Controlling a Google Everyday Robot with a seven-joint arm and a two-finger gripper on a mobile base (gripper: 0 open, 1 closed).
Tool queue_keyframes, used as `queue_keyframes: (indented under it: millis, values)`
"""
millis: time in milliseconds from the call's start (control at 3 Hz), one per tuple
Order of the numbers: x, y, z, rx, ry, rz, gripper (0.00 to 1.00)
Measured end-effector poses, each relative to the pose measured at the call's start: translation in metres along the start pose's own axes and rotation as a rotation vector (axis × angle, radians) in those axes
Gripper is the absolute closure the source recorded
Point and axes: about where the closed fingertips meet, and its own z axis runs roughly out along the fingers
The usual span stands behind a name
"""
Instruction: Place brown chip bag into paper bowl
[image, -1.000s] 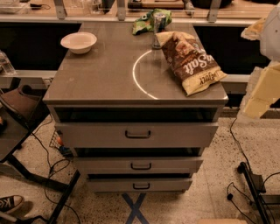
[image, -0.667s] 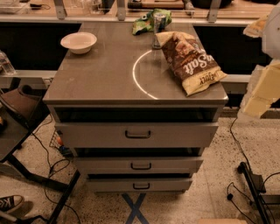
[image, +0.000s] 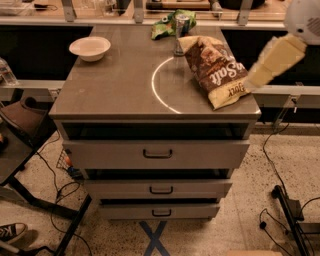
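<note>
While the grey cabinet (image: 115, 85) takes up most of the view, its flat top carries everything of note; 3 drawers (image: 155, 155) sit stacked below, each with 1 dark handle. A thin white arc (image: 156, 90) curves across the middle of the top.

Robot arm (image: 280, 52) – cream-white, blurred – slants down from the upper right corner toward the cabinet's right edge. The gripper (image: 252, 80) is at its lower end, just beside the right side of the brown chip bag (image: 215, 70). Contact with the bag cannot be told, nor whether the gripper is released or clenched.

Brown chip bag lies flat on the right part of the top, lettering up, 1 tan end near the front right corner.

Paper bowl (image: 90, 47) – white, upright – sits at the back left, well apart from the bag.

Green snack bag (image: 162, 27) lies crumpled at the back edge, with 1 upright can (image: 181, 35) just beside it, at the chip bag's far end.
</note>
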Motion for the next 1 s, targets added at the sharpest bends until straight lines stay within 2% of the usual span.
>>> queue_keyframes:
  millis: [333,667,1000]
  values:
    - [-0.013,-0.053,0.026,0.072,-0.138,0.175,0.0]
    - [-0.02,-0.084,0.063,0.079,-0.287,0.362,0.0]
    - [-0.025,-0.091,0.069,0.088,-0.322,0.388,0.0]
